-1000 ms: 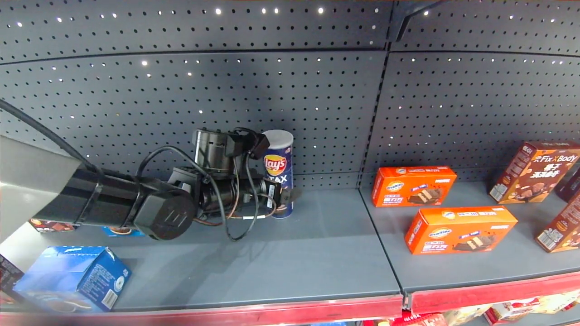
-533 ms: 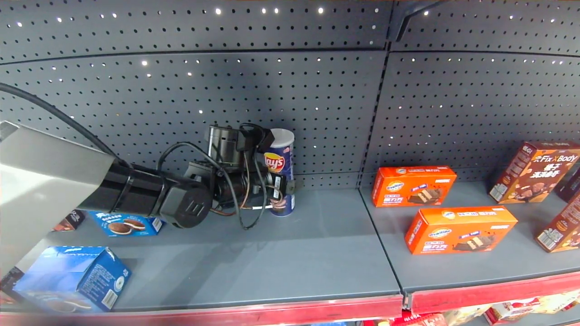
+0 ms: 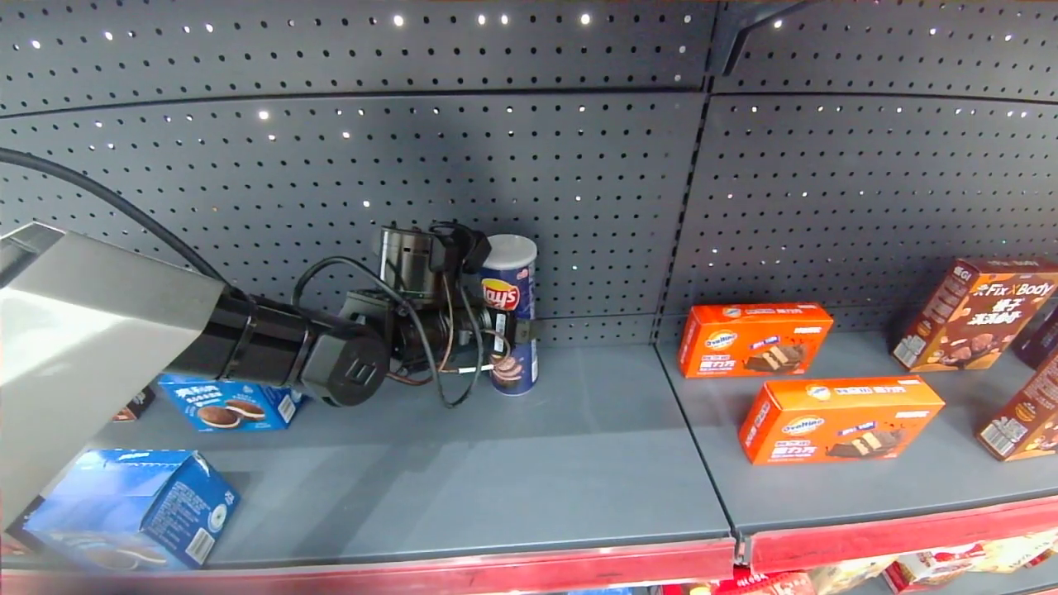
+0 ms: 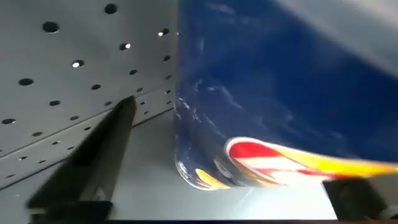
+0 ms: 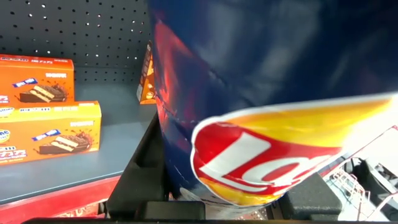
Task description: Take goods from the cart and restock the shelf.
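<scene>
**A:** Which step is this?

**B:** Grasping, I'd judge. The chip can (image 3: 510,310) stands upright at the far side of the shelf (image 3: 579,463), close to the pegboard (image 3: 579,207). Its lid is on, so the contents are hidden. The left end effector (image 3: 519,335) brackets it with its fingers spread, and the left wrist view shows a gap beside one finger (image 4: 93,162).

**A:** And next?

**B:** That arm should close its fingers without tipping the can. The right end effector (image 5: 230,193) is pinching a second chip can (image 5: 261,93) by the shelf's near edge. It needs a free spot, perhaps left of the closed orange boxes (image 3: 839,417).
</scene>
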